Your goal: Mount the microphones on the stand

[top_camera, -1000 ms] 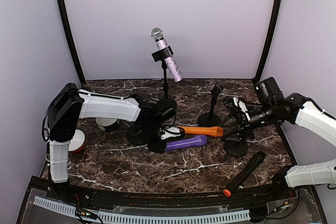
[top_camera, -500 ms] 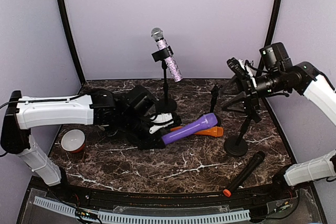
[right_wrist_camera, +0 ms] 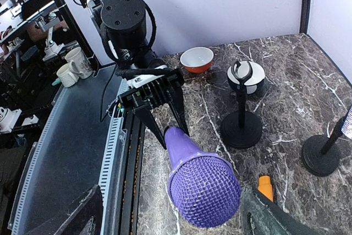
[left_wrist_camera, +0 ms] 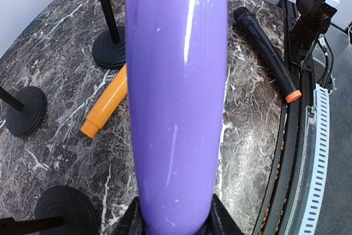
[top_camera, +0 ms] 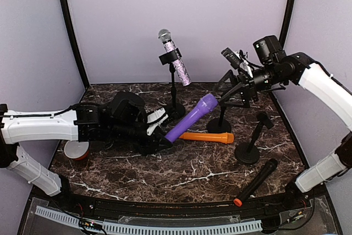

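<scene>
**Q:** Hands, state?

**A:** My left hand (top_camera: 163, 136) pinches the tail of the purple microphone (top_camera: 190, 118). The microphone is off the worktop (top_camera: 165, 174) and slants up toward the right. My right hand (top_camera: 230, 89) is spread wide. In the right wrist view one finger stands either side of the purple mesh head, with no contact that I can see.

**Q:** Count so far?

**A:** One of four is done. The glittery lilac microphone (top_camera: 176, 61) sits in the clip of the back stand (top_camera: 174, 89). The orange microphone (top_camera: 206, 136) lies flat mid-worktop, just below the purple one. The black microphone with orange end (top_camera: 256, 181) lies near the front right edge.

**Q:** Free stands?

**A:** Two show plainly from above: the middle stand (top_camera: 222, 115) and the tilted stand (top_camera: 252, 138) to its right. I cannot make out a further one from that view.

**Q:** Step in hand?

**A:** My judgement is a handover, or a two-handed steadying, before the purple one is clipped in. Three microphones are left.
</scene>
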Controlling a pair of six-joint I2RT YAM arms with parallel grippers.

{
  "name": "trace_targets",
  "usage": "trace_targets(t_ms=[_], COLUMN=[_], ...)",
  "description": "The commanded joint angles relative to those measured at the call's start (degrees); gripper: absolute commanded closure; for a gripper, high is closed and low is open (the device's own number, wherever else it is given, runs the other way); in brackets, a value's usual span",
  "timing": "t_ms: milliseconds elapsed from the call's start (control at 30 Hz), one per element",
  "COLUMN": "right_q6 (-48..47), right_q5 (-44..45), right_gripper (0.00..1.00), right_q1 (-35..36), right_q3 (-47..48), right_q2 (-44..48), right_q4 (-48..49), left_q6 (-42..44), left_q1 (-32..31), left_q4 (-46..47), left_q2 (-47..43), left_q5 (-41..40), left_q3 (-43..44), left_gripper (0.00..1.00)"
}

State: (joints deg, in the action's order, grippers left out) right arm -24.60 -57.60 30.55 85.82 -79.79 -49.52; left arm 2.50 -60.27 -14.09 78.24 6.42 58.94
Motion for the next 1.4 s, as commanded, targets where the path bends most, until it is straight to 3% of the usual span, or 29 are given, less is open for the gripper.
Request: trace_targets(t_ms=[0, 300, 600, 1367], right_q6=[6.3, 9.5, 13.0, 15.5], right_q5=[-0.9, 0.6, 5.6, 0.4], right_gripper=[0.14, 0.24, 0.25, 0.38], right_q1=[2.6, 6.4, 6.5, 6.6], right_q3=[-0.3, -0.2, -0.7, -2.8], right_q2=[-1.2, -3.6, -4.8, -5.8], right_q4=[6.8, 9.6, 13.2, 15.4], left_q6=[-1.8, -1.5, -2.0, -2.2], left_q1=[0.1, 0.2, 0.2, 0.2], left_q4=[6.0, 8.0, 9.2, 10.5], left_q2=[-3.1, -3.3, -3.2, -1.9], left_q5=[0.7, 0.9, 1.7, 1.4], left_q3=[-1.6, -2.1, -3.1, -3.0], left_gripper=[1.0, 1.0, 1.0, 1.0])
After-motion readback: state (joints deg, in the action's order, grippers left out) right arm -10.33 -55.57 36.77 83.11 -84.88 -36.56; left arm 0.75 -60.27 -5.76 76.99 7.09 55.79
